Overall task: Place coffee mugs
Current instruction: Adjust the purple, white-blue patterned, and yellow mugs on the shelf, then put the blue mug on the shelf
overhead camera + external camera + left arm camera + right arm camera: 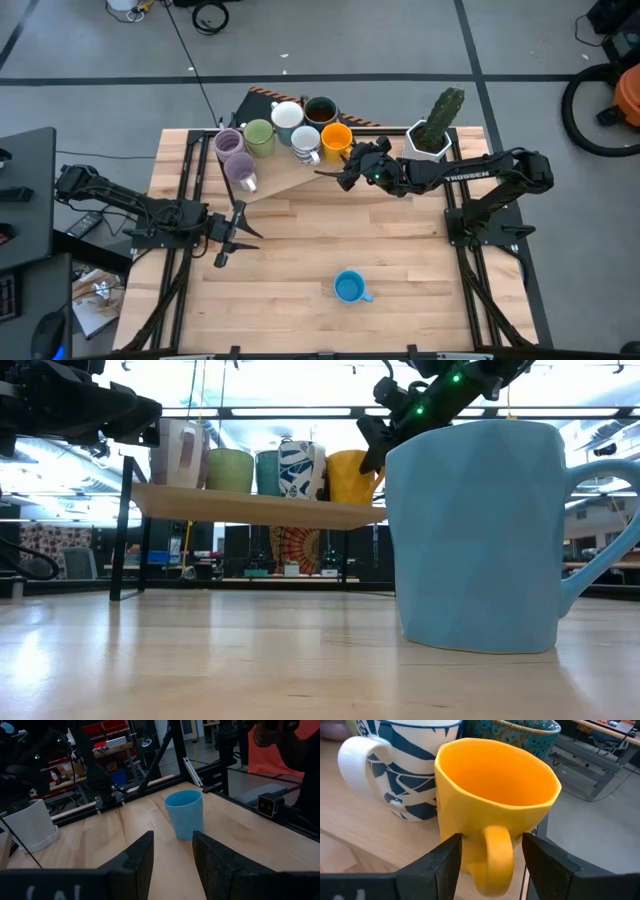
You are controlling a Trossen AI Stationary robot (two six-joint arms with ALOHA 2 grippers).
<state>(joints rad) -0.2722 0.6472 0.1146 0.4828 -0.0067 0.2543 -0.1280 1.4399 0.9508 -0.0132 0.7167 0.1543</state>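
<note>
On the raised shelf [275,180] at the bench's far side, the right claw [490,852] stands released astride the orange mug's [495,805] handle. The left claw [172,855], released, faces the blue mug [184,813] on the bench.

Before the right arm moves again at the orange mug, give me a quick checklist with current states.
1. Right tool open, astride the orange mug handle: ok.
2. Orange mug upright on the shelf: ok.
3. Fingers touching the handle: no.
4. White patterned mug close beside the orange one: not ok, tight clearance.
5. Left tool open, empty, away from the shelf: ok.
6. Blue mug upright on the table: ok.
</note>
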